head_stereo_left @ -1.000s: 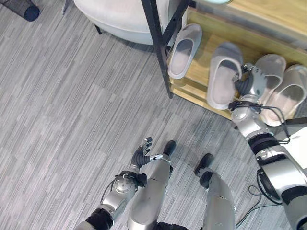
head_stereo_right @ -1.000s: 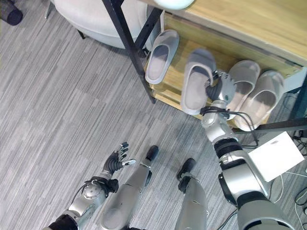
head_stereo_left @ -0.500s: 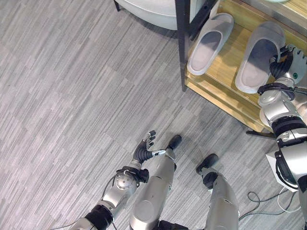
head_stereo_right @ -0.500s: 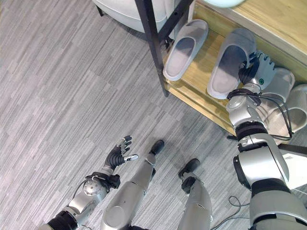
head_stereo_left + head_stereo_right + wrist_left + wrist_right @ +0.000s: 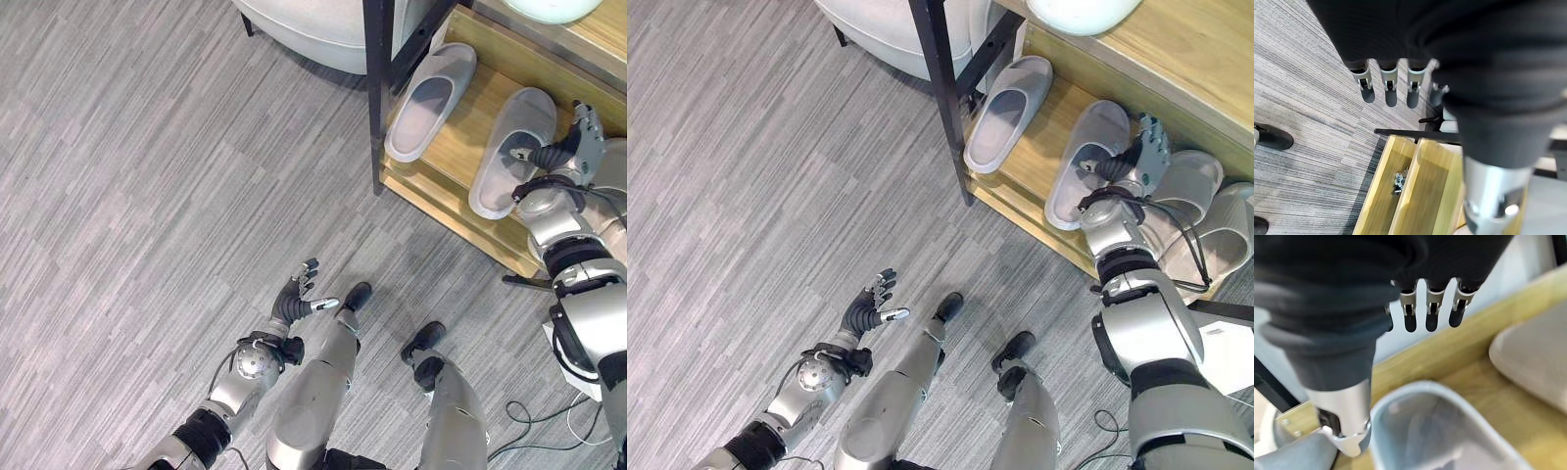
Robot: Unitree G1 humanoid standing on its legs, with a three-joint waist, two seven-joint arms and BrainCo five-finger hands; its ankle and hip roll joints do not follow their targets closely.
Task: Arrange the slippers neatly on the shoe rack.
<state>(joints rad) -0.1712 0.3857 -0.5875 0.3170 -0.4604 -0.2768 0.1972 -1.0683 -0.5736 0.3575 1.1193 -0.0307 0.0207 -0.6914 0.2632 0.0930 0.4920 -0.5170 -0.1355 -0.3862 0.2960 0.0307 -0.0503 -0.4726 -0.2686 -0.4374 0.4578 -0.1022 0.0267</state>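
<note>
On the wooden lower shelf of the shoe rack (image 5: 462,122) lie two grey slippers side by side, one by the black post (image 5: 428,100) and one to its right (image 5: 507,149). Two more pale slippers (image 5: 1205,211) lie further right on the same shelf. My right hand (image 5: 585,140) hovers at the right edge of the second slipper (image 5: 1449,431), fingers (image 5: 1431,313) straight and open, thumb close to its rim. Low over the floor, my left hand (image 5: 294,302) is open and holds nothing, its fingers (image 5: 1391,85) straight.
A black rack post (image 5: 375,88) stands at the shelf's left end. A white round stool (image 5: 313,24) sits behind it on the grey carpet. On top of the rack rests a pale rounded object (image 5: 1073,12). A white box (image 5: 1227,343) lies at the lower right.
The slipper that my right hand held tilted above the shelf now lies flat on it. The hand has opened and sits at the slipper's right edge. The camera has shifted.
</note>
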